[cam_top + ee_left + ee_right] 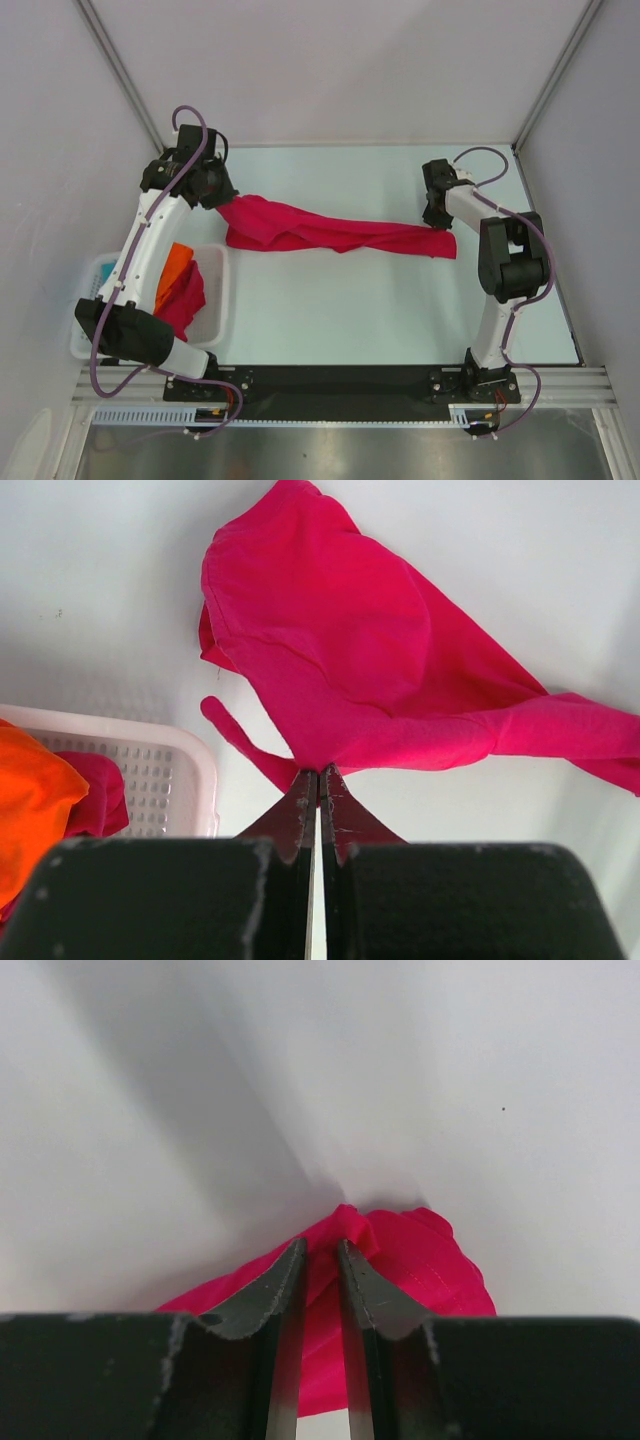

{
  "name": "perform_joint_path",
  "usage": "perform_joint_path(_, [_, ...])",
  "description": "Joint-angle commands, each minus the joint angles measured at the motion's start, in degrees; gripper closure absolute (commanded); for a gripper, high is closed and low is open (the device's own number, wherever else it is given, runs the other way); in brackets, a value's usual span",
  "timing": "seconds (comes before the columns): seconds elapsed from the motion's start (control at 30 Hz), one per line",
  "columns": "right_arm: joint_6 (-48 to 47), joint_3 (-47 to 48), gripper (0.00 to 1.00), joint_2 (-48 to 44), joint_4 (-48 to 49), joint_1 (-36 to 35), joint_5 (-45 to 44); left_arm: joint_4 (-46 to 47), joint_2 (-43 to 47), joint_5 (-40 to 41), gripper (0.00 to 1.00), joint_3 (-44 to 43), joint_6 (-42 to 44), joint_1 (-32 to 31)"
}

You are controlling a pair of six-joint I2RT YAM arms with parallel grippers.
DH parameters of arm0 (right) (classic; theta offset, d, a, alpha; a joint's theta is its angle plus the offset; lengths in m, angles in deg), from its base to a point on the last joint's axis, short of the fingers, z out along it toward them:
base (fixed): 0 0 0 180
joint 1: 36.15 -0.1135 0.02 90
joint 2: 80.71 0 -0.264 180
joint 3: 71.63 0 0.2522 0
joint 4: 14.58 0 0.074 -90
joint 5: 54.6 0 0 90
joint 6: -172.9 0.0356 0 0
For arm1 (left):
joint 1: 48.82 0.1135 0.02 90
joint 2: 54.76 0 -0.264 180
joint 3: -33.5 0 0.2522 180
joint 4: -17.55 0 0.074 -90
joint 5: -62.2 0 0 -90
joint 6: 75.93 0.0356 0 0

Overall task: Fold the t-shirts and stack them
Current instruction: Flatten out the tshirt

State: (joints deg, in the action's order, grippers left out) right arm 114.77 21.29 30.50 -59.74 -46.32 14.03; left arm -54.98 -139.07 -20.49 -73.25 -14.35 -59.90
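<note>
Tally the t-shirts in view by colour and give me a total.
Crimson: 2, the stretched crimson t-shirt on the table and the bunched crimson t-shirt in the basket
Orange: 1, the orange t-shirt in the basket
Blue: 1, the blue t-shirt in the basket
Total: 4

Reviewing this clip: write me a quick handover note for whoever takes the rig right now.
Left gripper: shut on the left end of the crimson t-shirt.
Right gripper: closing on its right end.
Shirt: stretched in a twisted band between them, over the far half of the table.
White basket, by the left arm: holds an orange t-shirt, a blue t-shirt and a second crimson t-shirt, all crumpled.
Done: one shirt is out of the basket; nothing folded, no stack in view.
Left: spread and fold this shirt, then those in the basket, and stack them.
</note>
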Motion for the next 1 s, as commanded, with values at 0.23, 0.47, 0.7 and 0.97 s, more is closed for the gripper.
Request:
perform_joint_path(0.23, [0.3,-0.2,0.78,2.5,2.2,-0.4,-0.2,1.7,1.2,0.2,0.98,-0.7,0.9,0.6])
perform_joint_path(0.47, [-1.7,-1.5,1.0,1.1,5.5,-1.0,1.0,1.7,0.9,0.1,1.0,-0.9,1.0,0.7])
perform_joint_path(0.7, [-4.3,4.0,1.0,-2.1,3.2,-2.0,-4.5,0.8,-3.0,0.0,1.0,-8.6,1.9,0.7])
perform_joint_path(0.97, [-6.4,12.5,1.0,-7.2,-0.5,-3.8,-9.6,-6.2,-7.9,1.0,1.0,-24.9,2.8,0.6])
